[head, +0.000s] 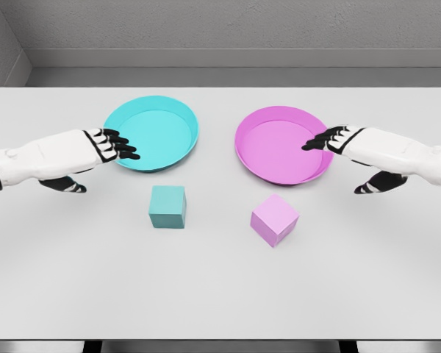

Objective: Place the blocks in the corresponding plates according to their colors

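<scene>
A teal block (167, 207) sits on the white table just in front of the cyan plate (162, 110). A pink block (274, 219) lies in front of the magenta plate (261, 158). My left hand (117, 145) hovers at the cyan plate's left rim, fingers spread and holding nothing, up and left of the teal block. At the magenta plate's right rim my right hand (323, 140) is likewise open, up and right of the pink block. Both plates hold nothing.
The white table (220, 294) spans the view, with a grey wall behind its far edge. Its front edge runs along the bottom of the picture.
</scene>
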Action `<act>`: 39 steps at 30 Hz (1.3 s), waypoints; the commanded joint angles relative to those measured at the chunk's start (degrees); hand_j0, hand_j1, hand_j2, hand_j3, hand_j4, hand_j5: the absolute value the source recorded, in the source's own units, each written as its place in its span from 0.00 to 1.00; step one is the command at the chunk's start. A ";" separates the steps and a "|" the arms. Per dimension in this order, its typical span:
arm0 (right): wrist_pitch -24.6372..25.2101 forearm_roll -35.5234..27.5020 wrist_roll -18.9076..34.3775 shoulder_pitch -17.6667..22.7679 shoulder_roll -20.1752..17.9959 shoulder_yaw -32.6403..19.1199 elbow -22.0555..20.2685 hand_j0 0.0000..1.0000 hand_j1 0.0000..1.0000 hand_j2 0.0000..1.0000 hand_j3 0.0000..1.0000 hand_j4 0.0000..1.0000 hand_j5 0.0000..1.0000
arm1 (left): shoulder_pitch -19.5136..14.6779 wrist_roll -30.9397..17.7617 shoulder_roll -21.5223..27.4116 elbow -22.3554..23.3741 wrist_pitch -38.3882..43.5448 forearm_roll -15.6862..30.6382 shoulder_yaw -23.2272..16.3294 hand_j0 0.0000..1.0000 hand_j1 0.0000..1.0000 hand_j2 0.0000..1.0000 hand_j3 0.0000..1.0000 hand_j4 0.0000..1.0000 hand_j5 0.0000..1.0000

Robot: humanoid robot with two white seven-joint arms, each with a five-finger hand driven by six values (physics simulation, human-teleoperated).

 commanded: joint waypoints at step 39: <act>6.43 -0.11 5.99 -11.34 8.87 20.87 0.05 1.00 1.00 1.00 1.00 1.00 1.00 | -11.34 0.02 -9.57 -1.31 0.07 -11.15 -17.66 1.00 1.00 1.00 1.00 1.00 1.00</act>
